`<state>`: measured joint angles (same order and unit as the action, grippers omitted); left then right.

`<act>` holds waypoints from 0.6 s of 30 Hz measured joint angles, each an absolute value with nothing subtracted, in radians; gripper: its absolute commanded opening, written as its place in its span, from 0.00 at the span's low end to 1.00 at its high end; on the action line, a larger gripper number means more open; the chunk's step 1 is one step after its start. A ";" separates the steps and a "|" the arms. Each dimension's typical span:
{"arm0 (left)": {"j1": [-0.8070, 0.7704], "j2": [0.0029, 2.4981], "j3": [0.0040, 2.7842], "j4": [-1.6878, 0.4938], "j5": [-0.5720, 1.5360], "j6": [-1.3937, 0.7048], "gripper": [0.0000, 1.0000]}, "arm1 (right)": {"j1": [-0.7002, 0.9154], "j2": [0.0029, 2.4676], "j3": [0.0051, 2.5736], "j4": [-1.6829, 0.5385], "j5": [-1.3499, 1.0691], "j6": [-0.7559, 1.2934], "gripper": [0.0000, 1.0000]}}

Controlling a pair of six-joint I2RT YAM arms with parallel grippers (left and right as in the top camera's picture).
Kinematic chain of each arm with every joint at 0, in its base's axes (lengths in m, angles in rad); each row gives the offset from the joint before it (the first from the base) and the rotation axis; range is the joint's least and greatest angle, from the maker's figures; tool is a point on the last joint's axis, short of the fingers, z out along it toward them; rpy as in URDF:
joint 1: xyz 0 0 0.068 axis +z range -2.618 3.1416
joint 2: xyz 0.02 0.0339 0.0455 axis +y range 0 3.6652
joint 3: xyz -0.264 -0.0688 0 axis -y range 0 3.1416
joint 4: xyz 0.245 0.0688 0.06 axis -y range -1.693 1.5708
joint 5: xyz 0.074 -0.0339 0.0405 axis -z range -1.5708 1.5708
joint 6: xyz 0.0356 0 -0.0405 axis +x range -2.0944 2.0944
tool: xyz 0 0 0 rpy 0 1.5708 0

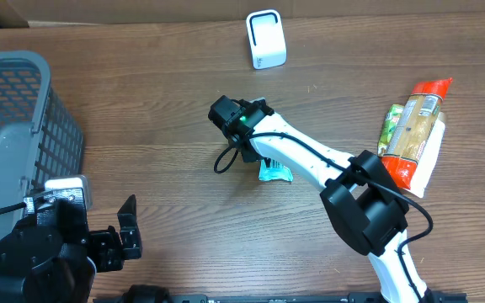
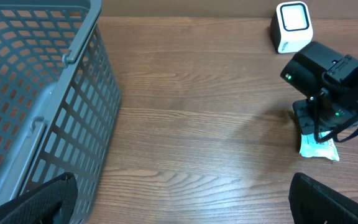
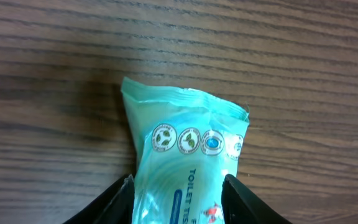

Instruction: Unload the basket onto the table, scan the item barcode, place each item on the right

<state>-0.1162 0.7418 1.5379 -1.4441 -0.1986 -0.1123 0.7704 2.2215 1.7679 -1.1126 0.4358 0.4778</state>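
The item is a teal toilet-tissue pack (image 3: 188, 162) lying flat on the wooden table, also visible as the pack (image 1: 274, 173) in the overhead view and the pack (image 2: 317, 148) in the left wrist view. My right gripper (image 3: 179, 202) reaches down over it, one black finger against each long side, not yet closed on the pack. No barcode shows on the face turned up. The white scanner (image 1: 265, 39) stands at the far edge, apart from the pack. My left gripper (image 2: 182, 208) hovers wide open over bare wood at the near left, holding nothing.
A grey mesh basket (image 1: 7, 126) fills the left side, close to my left arm. A pile of other packaged goods (image 1: 415, 135), orange, green and white, lies at the right. The right arm's black cable (image 1: 223, 160) loops beside the pack.
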 measured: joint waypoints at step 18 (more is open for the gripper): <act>-0.116 0.742 1.538 -1.444 -0.199 -0.112 1.00 | 0.789 2.227 1.698 -1.047 0.435 0.444 0.37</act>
<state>-0.1162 0.7418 1.5379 -1.4441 -0.1986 -0.1120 0.7887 2.2269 1.6978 -1.0470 0.4355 0.4442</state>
